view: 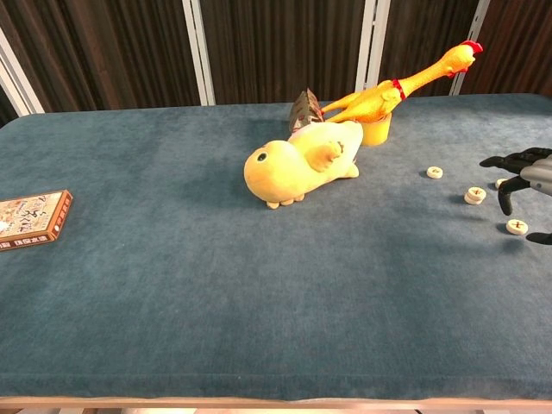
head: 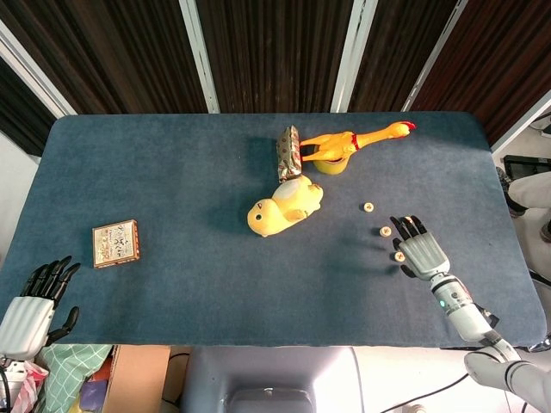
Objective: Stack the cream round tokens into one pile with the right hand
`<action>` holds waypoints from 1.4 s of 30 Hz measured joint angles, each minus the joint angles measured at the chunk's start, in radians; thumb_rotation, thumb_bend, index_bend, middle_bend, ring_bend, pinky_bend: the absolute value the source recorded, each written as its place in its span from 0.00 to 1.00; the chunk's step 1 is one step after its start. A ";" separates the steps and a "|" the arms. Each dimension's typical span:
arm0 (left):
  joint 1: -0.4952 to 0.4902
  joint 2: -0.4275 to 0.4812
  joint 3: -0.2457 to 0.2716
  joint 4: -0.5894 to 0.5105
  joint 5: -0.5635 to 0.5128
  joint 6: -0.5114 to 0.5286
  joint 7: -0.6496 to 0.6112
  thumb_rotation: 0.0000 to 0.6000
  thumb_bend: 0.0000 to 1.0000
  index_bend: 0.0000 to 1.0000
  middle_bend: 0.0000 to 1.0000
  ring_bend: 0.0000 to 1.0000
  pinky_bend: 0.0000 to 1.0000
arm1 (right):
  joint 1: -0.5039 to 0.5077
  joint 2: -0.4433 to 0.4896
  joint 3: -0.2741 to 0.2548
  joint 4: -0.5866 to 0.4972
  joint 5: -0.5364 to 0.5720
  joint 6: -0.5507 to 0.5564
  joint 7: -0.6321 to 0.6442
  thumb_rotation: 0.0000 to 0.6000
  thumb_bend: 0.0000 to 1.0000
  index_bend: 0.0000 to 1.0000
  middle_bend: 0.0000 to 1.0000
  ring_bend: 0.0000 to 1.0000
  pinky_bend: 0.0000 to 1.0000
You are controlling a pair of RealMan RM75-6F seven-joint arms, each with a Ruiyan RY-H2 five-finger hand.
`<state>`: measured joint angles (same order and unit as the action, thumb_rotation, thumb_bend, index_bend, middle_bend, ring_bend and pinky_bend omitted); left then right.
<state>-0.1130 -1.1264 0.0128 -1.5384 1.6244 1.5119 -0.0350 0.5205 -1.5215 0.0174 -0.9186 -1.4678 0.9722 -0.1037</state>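
Observation:
Several cream round tokens lie on the blue table at the right: one token [head: 368, 206] furthest out, a thicker-looking token [view: 473, 196] nearer, a third token [head: 399, 255] beside the thumb, and another token [view: 501, 183] just under the fingertips. My right hand [head: 419, 249] is down at the table among this group with its fingers spread, holding nothing. In the chest view the right hand [view: 528, 168] is cut by the right edge. My left hand [head: 30, 314] hangs off the table's near left corner, fingers apart and empty.
A yellow plush duck [head: 284, 206] lies mid-table. Behind it are a rubber chicken [head: 357, 138] across a yellow cup [head: 331, 163] and a patterned pouch [head: 288, 151]. A small card box [head: 115, 243] sits at the left.

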 measured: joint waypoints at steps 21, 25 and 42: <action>0.005 0.000 0.000 0.000 0.001 0.008 0.002 1.00 0.46 0.00 0.00 0.00 0.09 | 0.009 -0.032 0.002 0.052 0.012 -0.029 0.019 1.00 0.43 0.59 0.09 0.00 0.00; 0.005 0.000 0.000 0.000 -0.001 0.007 0.001 1.00 0.46 0.00 0.00 0.00 0.09 | 0.011 -0.036 0.004 0.057 0.015 -0.035 0.014 1.00 0.46 0.61 0.09 0.00 0.00; 0.008 0.002 0.000 -0.002 0.000 0.011 -0.001 1.00 0.46 0.00 0.00 0.00 0.10 | 0.017 -0.005 0.050 -0.003 0.029 0.017 0.074 1.00 0.51 0.63 0.09 0.00 0.00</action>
<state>-0.1051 -1.1239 0.0131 -1.5406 1.6247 1.5232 -0.0364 0.5371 -1.5268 0.0673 -0.9220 -1.4392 0.9894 -0.0298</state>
